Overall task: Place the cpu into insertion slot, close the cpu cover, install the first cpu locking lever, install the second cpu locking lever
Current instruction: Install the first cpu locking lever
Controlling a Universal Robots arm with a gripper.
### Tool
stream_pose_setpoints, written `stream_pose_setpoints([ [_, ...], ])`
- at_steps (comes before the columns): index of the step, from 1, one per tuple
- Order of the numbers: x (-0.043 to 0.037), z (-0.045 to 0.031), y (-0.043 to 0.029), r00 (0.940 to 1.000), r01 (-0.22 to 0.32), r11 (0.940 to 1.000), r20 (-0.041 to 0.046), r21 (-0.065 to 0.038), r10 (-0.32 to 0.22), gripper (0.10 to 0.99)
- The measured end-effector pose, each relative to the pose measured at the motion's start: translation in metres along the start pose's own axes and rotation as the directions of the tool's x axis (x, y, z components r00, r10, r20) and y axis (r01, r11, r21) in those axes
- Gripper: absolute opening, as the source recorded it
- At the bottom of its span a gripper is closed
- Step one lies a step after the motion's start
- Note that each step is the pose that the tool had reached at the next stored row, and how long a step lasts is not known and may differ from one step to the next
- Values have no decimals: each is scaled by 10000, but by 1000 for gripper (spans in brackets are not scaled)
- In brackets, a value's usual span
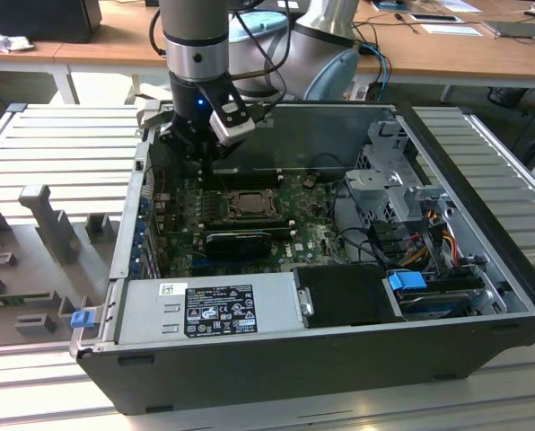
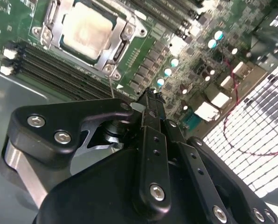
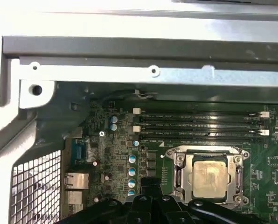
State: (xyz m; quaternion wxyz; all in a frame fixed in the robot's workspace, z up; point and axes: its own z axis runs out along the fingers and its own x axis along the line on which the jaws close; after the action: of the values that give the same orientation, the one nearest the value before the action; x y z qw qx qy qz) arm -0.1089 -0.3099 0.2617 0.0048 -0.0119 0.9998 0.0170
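- The gripper [image 1: 203,160] hangs low inside the open computer case [image 1: 249,377], above the motherboard [image 1: 294,233], near the case's far wall and toward the exterior view's left.
- In the second wrist view the gripper's [image 2: 150,95] black fingertips meet in one narrow point. It looks closed, with nothing visible between them.
- The cpu [image 2: 87,30] lies flat in the insertion slot [image 1: 247,203] with its pale metal face up. In the first wrist view the cpu [image 3: 212,179] sits just beside the gripper's tip [image 3: 150,184], not touching it.
- The cpu cover [image 2: 116,49] lies down over the chip. Its silvery frame rings the chip's edges, and the face shows through the cut-out, as also seen in the first wrist view [image 3: 182,175].
- A thin metal rod [image 2: 112,87] reaches from the socket's corner toward the fingertips. I cannot tell whether they touch it, or whether either locking lever is latched.
- Long black memory slots [image 3: 199,126] run alongside the socket, between it and the case wall.
- A row of small blue-topped capacitors [image 3: 132,170] stands beside the socket.
- The grey power supply box [image 1: 205,310] sits at the case's near edge, well apart from the gripper.
- The case rests on a slatted grey tabletop [image 1: 61,153].
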Motion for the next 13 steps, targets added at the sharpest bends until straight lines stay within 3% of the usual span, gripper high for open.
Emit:
stream_pose_setpoints([
  [4, 5, 36, 114, 10000, -2, 10000, 0, -28, 2, 106],
  [6, 5, 43, 120, 10000, -2, 9999, 3, -173, 2, 106],
  [7, 5, 50, 122, 10000, -5, 9993, 9, -370, 5, 106],
  [8, 5, 53, 123, 10000, -5, 9990, 11, -441, 6, 106],
  [13, -17, 55, 122, 10000, -6, 9990, 10, -448, 6, 106],
])
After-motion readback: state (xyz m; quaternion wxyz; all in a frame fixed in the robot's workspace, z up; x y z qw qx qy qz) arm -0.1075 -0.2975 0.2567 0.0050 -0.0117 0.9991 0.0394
